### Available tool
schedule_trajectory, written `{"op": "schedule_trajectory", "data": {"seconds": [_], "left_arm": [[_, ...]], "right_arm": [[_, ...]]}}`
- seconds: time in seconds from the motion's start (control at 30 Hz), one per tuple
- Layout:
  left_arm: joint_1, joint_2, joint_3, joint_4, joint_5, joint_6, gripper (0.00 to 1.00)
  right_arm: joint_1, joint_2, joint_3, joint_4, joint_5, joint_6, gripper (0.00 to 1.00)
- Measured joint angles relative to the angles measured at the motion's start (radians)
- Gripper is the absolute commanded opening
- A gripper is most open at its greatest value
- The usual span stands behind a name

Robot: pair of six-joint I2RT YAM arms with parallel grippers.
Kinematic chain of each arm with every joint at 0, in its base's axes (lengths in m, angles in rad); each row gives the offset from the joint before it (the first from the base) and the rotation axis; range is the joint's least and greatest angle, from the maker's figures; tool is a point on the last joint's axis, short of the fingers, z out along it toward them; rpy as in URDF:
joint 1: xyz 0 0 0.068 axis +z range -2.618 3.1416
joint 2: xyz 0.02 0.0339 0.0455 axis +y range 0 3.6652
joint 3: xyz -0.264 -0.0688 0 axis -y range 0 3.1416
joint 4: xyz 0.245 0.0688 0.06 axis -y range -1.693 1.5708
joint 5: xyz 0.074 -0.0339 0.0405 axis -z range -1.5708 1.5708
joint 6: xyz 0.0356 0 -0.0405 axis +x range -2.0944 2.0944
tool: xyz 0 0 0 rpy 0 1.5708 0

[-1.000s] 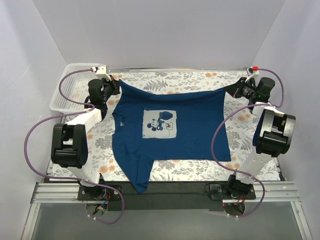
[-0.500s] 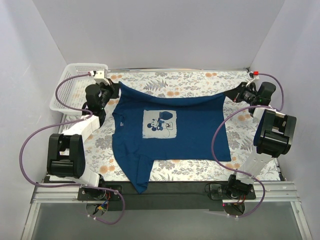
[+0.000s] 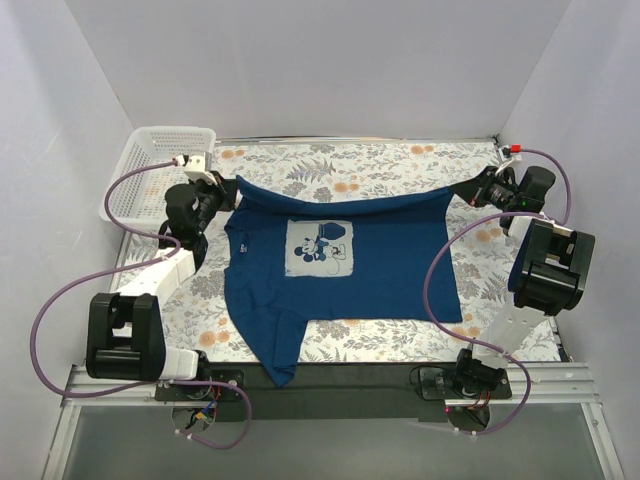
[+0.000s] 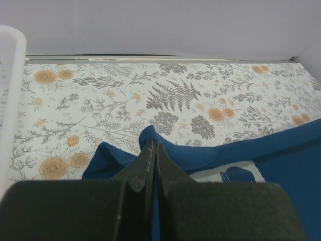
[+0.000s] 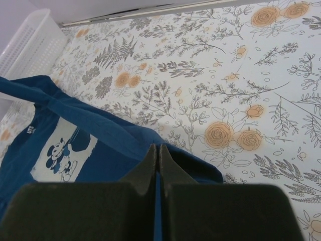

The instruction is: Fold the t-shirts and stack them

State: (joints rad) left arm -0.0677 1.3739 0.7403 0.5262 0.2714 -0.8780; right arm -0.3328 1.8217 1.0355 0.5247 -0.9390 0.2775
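The left arm [image 3: 165, 262] and right arm [image 3: 545, 268] are white links with chunky black joint housings. A purple cable [image 3: 58, 300] loops along each, and the left gripper [image 4: 152, 146] has matte black, wedge-shaped fingers [image 4: 143, 168].

No words, numbers or brand names can be read anywhere. The navy t-shirt [image 3: 400, 260] carries a pale grey square print [image 3: 320, 247] of a cartoon mouse, with no legible lettering. A tiny white mark [image 5: 31, 131] on the fabric near the print is too small to read.

We see bright, even light from above, casting faint soft shadows; in our wrist views the near fingers [image 4: 143, 170] are dark and blurred.
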Motion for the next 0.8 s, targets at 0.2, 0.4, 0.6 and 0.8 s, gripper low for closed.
{"op": "schedule_trajectory", "data": {"seconds": [0.2,0.4,0.6,0.8], "left_arm": [[0.0,-0.033,-0.032,-0.012,0.003,0.0,0.0],[0.0,-0.065,-0.067,-0.027,0.005,0.0,0.0],[0.0,-0.095,-0.114,-0.036,0.006,0.0,0.0],[0.0,-0.113,-0.127,-0.049,0.006,0.0,0.0]], "right_arm": [[-0.002,0.0,0.0,0.0,-0.006,0.0,0.01],[-0.002,0.0,-0.02,0.0,-0.008,0.0,0.01],[-0.002,0.0,-0.023,0.002,-0.01,0.0,0.01],[-0.003,0.0,-0.03,0.002,-0.011,0.0,0.01]]}}
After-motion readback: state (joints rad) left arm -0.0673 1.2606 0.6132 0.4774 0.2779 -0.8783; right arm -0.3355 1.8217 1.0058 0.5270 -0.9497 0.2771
